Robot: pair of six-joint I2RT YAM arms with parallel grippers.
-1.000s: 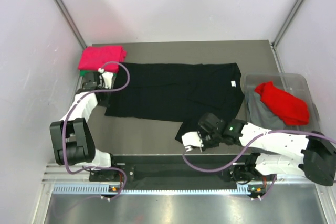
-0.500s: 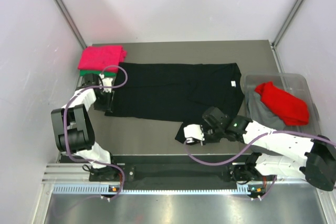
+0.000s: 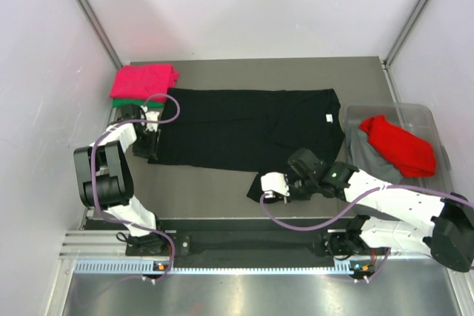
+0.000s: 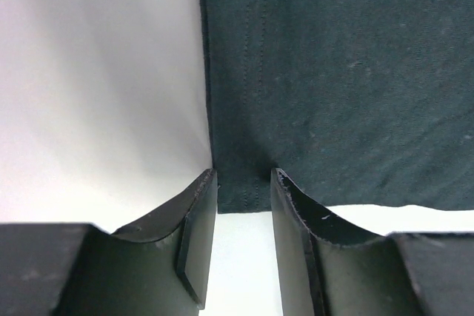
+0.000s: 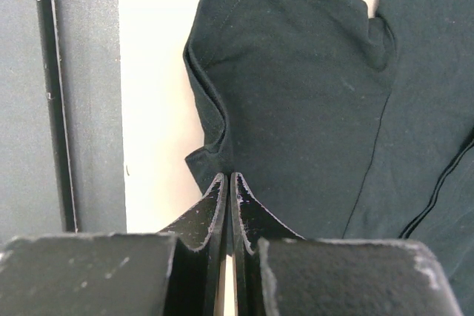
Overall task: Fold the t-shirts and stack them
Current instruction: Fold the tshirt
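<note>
While the black t-shirt (image 3: 244, 127) lies spread flat across the middle of the table (image 3: 211, 183), its small white tag (image 3: 326, 117) toward 3 o'clock, no fold in it is visible yet.

**Progress**
1. Done: a pink-red t-shirt (image 3: 144, 79) sits folded on top of a green t-shirt (image 3: 122, 101) at the 10 o'clock corner.
2. In hand: the black t-shirt, judged to be at the start of its fold.
3. Left: a red t-shirt (image 3: 396, 146) and a grey t-shirt (image 3: 364, 157) lie crumpled in the clear bin (image 3: 426, 115) at 3 o'clock.

**End effectors**
- The left gripper (image 4: 243, 175) is at the 9 o'clock edge of the black t-shirt. Its jaws are spread, with the hem corner in line with the gap and not pinched.
- The right gripper (image 5: 228, 177) is at the sleeve on the 6 o'clock edge. Its jaws are pressed together and the tips touch the sleeve's folded edge. Whether any cloth is caught between them cannot be confirmed.

**Change from the earlier frame**
- The left arm has drawn in. Its elbow stands higher and closer to the table, and its gripper has moved slightly toward 5 o'clock, onto the hem.
- The 9 o'clock hem of the black t-shirt has shifted slightly.
- The right gripper has edged toward 12 o'clock along the sleeve.
- The folded stack and the bin contents are unchanged.
</note>
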